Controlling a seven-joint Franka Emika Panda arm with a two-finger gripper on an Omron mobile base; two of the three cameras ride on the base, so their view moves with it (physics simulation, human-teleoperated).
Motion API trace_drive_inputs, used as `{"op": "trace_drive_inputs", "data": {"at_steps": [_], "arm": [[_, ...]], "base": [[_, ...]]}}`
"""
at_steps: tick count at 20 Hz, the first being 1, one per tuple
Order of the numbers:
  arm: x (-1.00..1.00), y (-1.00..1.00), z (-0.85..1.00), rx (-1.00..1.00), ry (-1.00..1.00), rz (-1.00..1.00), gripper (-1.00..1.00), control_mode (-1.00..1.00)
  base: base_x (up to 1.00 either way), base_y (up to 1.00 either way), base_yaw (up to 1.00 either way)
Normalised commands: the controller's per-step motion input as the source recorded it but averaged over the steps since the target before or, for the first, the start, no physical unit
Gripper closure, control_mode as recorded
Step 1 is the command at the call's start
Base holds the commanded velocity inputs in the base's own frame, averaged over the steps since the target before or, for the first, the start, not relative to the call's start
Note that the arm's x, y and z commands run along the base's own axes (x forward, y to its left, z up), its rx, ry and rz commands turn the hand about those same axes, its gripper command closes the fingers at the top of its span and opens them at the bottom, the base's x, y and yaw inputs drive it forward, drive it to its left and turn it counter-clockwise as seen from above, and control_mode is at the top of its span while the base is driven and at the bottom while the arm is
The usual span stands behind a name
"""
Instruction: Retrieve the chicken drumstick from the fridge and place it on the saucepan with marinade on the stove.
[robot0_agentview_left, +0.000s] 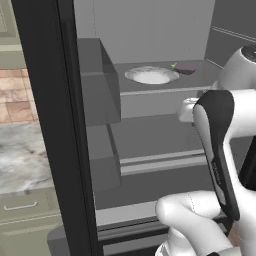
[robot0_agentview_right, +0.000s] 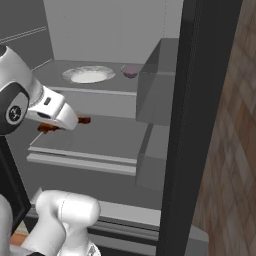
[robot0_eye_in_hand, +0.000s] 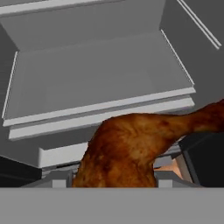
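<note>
Matt grey fridge (robot0_agentview_left: 150, 135) shelves look like smooth plastic; the chicken drumstick (robot0_eye_in_hand: 127, 151) has rough, mottled reddish-brown skin with a slight sheen.

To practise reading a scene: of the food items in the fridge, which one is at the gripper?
The chicken drumstick, reddish-brown, sits right at the gripper above the middle shelf. The dark purple item lies apart on the upper shelf, beside the white plate.

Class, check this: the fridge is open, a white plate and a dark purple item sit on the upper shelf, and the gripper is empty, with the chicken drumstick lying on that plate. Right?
Not quite. The gripper is shut on the chicken drumstick, as the hand view shows. The white plate is bare, beside the dark purple item on the fridge shelf.
</note>
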Motion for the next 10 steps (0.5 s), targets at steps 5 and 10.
{"op": "trace_drive_inputs", "data": {"at_steps": [5, 10], "arm": [[-0.46, 0.00, 0.00, 0.00, 0.03, 0.07, 1.00, -1.00], [-0.12, -0.07, 0.00, 0.00, 0.00, 0.00, 1.00, -1.00]], "base": [[0.00, 0.00, 0.00], [0.00, 0.00, 0.00]]}}
